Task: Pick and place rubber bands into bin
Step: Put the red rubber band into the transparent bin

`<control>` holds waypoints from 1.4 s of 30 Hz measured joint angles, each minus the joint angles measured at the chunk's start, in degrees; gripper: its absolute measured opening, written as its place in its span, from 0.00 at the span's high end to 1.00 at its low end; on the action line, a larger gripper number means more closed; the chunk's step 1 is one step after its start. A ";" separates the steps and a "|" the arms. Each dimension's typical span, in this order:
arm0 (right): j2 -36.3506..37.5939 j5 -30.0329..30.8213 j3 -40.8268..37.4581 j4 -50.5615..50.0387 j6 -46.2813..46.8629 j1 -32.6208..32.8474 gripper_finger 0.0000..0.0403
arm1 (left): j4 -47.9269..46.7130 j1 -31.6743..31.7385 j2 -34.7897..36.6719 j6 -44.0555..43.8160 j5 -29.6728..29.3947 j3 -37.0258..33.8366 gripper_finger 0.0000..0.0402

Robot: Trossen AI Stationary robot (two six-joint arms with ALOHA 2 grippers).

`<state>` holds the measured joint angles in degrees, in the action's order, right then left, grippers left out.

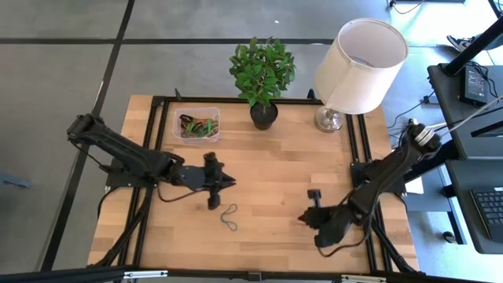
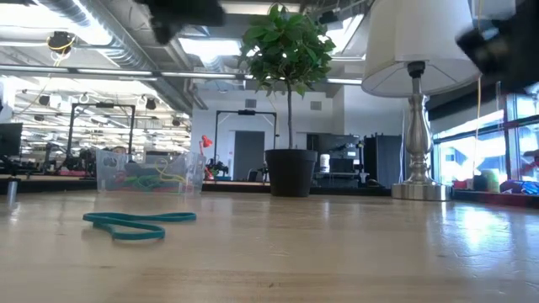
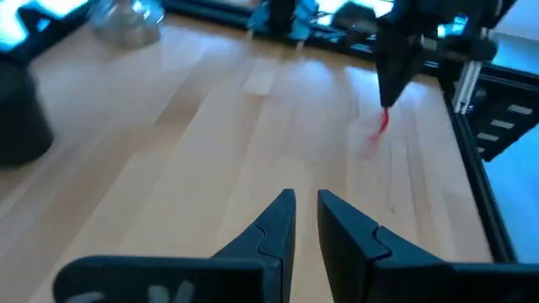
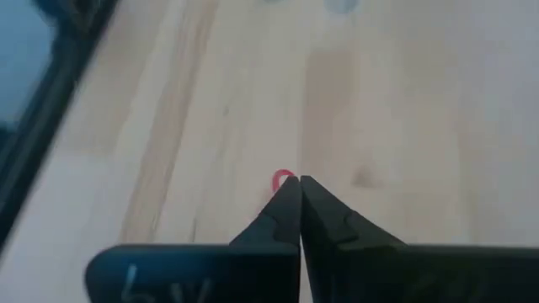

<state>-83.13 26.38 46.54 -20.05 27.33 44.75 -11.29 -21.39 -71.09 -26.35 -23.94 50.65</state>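
I'm looking over a pale wooden tabletop [image 1: 267, 169] edged by a black metal frame [image 1: 360, 149], standing on a grey concrete floor [image 1: 71, 71] crossed by dark lines. Beyond it I see an open workshop with exposed ceiling ducts [image 2: 101, 29], strip lights [image 2: 210, 46], a grey doorway [image 2: 249, 156] and bright windows [image 2: 480, 143] to one side. A dark desk [image 1: 471, 118] with a keyboard [image 1: 489, 212] stands alongside.

We see the bin [image 1: 196, 124] left of the pot [image 1: 264, 115], the lamp [image 1: 357, 67] right, one band [image 1: 229, 217] lying on the tabletop [image 1: 267, 173] centre.
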 joint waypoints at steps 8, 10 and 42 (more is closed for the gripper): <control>12.72 5.49 0.12 2.23 -9.31 -4.04 1.00 | 27.63 0.11 -14.85 8.91 -0.06 1.35 0.88; 14.61 5.46 0.12 4.17 -11.26 -5.53 1.00 | 31.11 0.27 -18.73 8.85 0.00 3.61 0.86; 16.39 5.61 0.14 16.41 -17.42 -17.62 0.94 | 29.04 11.91 -34.61 7.45 17.11 21.20 0.96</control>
<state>-66.74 31.99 46.68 -3.64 9.91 27.13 17.75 -9.48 -105.70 -18.90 -6.83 71.85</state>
